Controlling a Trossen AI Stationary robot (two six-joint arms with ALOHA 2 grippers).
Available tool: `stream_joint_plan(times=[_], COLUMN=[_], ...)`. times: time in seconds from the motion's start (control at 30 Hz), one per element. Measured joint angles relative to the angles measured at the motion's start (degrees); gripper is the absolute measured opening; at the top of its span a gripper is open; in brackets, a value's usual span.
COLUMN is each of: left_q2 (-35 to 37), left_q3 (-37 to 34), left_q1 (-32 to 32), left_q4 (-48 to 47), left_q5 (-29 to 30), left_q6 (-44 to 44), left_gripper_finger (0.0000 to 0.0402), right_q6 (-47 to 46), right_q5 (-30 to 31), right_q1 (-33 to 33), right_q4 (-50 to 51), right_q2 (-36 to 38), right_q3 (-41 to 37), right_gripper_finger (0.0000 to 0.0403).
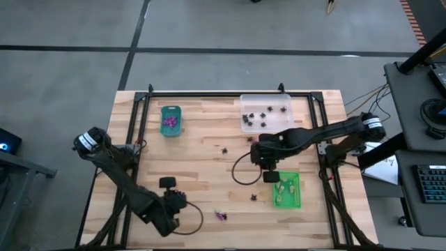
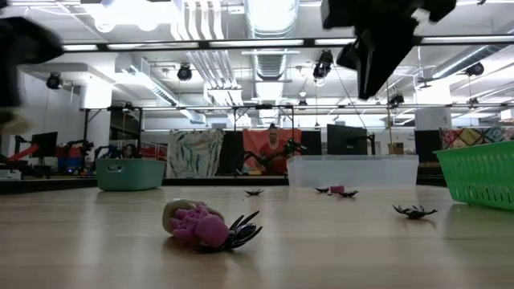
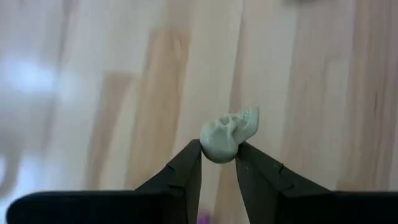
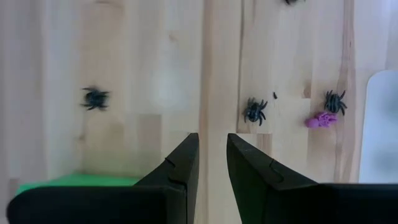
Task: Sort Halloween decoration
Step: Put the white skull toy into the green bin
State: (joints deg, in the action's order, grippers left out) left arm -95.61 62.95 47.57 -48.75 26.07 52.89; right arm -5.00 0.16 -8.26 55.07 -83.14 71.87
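My left gripper (image 1: 180, 203) hangs near the table's front edge, left of centre, shut on a pale cream-green skull (image 3: 229, 132). My right gripper (image 1: 267, 167) hovers mid-table beside the green tray (image 1: 295, 198). Its fingers (image 4: 212, 146) stand a narrow gap apart with nothing between them. Black spiders (image 4: 254, 111) and a purple trinket (image 4: 320, 119) lie loose on the wood beyond it. A little heap of a purple trinket (image 2: 201, 228), a black spider (image 2: 241, 231) and a pale piece (image 2: 172, 212) lies near the front edge. My left gripper pinches the skull's rounded back end (image 3: 215, 147) between its two fingertips. The fingers slant steeply down from above. The skull is lifted clear of the table, and its face end (image 3: 249, 118) sticks out past the fingertips.
The teal tray (image 1: 171, 109) at the back left holds purple pieces. A clear tray (image 1: 281, 101) at the back centre holds black spiders, and the green tray holds pale pieces. Loose spiders (image 1: 224, 149) (image 1: 253, 197) lie between the trays. A dark frame (image 1: 209, 93) rims the table.
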Motion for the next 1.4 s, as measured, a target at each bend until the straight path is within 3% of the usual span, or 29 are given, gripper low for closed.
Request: stream_joint_plan(times=[0.17, 0.57, 0.73, 1.1, 1.4], left_q2=[0.04, -0.19, -1.53, -8.04, -20.32], left_q3=[3.00, 8.60, 10.01, 14.84, 27.46], left_q1=[-5.08, -19.58, -25.08, -33.35, -36.25], left_q4=[1.70, 13.95, 20.92, 35.58, 39.21], left_q5=[2.89, 2.99, -0.67, -8.37, -11.83], left_q6=[-9.78, -37.63, -47.11, -60.93, -65.36], left_gripper_finger=[0.0077, 0.0077, 0.0077, 0.0077, 0.0077], right_q6=[1.01, -5.78, -9.05, -12.22, -13.12], right_q5=[-0.39, -0.35, -0.37, -0.20, -2.33], right_q1=[-2.39, -10.28, -12.81, -16.82, -19.24], right_q4=[-0.07, -0.18, -0.26, -2.50, -3.20], right_q2=[5.67, 22.65, 28.16, 32.98, 35.11], right_q3=[-1.62, -11.50, -15.11, -20.48, -20.80], right_gripper_finger=[0.0073, 0.0073, 0.0073, 0.0073, 0.0073])
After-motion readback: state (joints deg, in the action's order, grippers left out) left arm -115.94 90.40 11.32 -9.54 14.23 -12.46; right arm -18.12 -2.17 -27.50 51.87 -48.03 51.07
